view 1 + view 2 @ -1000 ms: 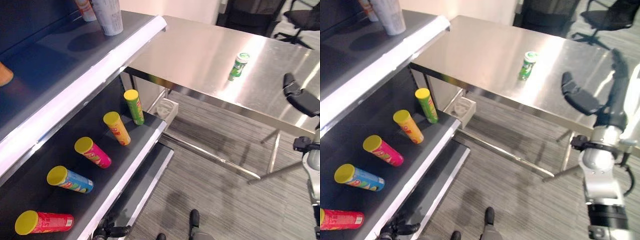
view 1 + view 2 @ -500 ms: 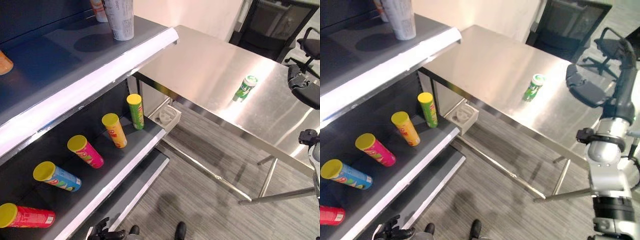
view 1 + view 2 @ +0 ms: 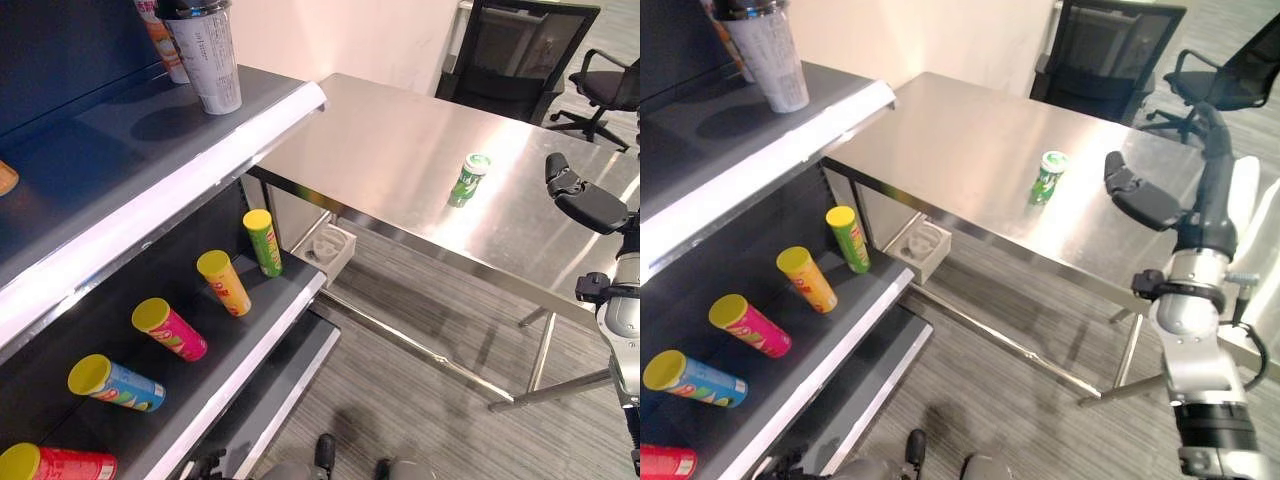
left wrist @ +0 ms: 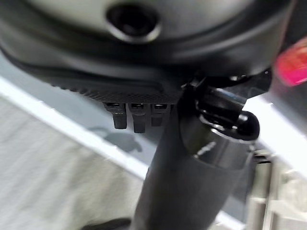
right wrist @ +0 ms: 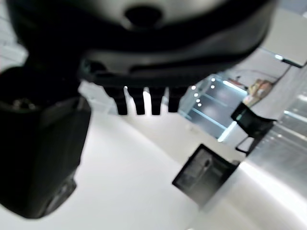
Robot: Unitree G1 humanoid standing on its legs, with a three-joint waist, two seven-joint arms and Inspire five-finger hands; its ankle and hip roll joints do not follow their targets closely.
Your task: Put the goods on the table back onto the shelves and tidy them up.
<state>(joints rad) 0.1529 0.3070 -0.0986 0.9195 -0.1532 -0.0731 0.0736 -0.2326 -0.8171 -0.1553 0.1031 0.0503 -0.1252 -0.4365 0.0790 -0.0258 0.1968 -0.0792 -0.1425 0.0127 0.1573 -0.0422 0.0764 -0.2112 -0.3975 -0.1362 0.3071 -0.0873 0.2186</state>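
A steel table (image 3: 400, 130) stands beside dark shelves (image 3: 150, 190), office chairs behind. The right hand (image 3: 1140, 203) hovers over the table's near edge, fingers relaxed, holding nothing. The green can (image 3: 1048, 176) stands apart; a glancing reach could tip it over.

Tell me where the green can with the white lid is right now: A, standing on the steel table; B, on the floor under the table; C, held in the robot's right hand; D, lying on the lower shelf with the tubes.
A: the green can stands upright on the steel table, apart from the right hand, which is raised beside it and holds nothing.
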